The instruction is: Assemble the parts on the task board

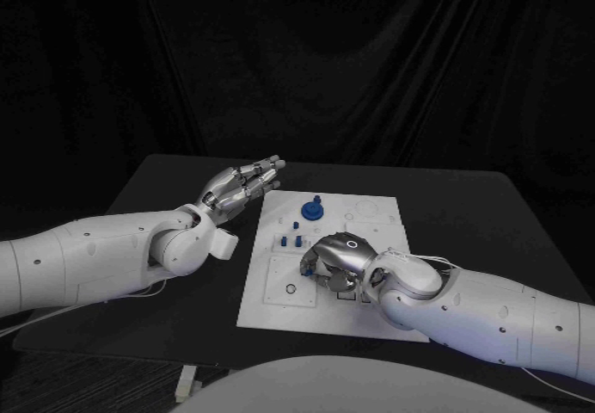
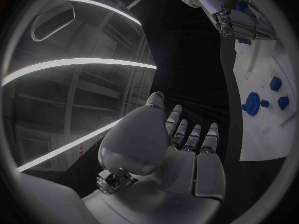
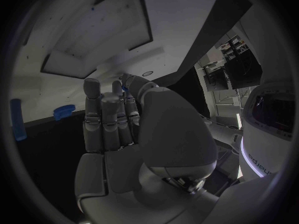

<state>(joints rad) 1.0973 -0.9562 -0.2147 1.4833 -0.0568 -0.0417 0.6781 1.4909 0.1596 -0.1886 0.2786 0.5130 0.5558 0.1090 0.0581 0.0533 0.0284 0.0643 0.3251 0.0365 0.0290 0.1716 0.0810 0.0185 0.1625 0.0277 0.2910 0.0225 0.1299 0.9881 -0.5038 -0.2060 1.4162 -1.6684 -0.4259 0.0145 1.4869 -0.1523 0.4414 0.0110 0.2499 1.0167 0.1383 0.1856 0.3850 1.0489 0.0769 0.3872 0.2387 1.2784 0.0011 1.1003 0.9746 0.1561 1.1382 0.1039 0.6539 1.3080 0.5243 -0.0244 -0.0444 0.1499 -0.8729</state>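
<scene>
The right hand [image 1: 337, 258] hovers curled over the task board [image 1: 372, 215]; whether it holds anything, I cannot tell. The blue parts [image 1: 292, 241] lie just beside it at 10 o'clock. The left hand [image 1: 244, 185] hovers empty, fingers straight, farther off

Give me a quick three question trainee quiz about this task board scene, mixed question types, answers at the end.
1. True or false: the left hand rests on the task board.
2. Which hand is over the board's middle? A) left B) right
3. Fill in: the large round part standing near the board's far edge is coloured ____.

Key: 1 false, it is held beside the board's far left corner with fingers extended; 2 B, the right hand; 3 blue.
</scene>
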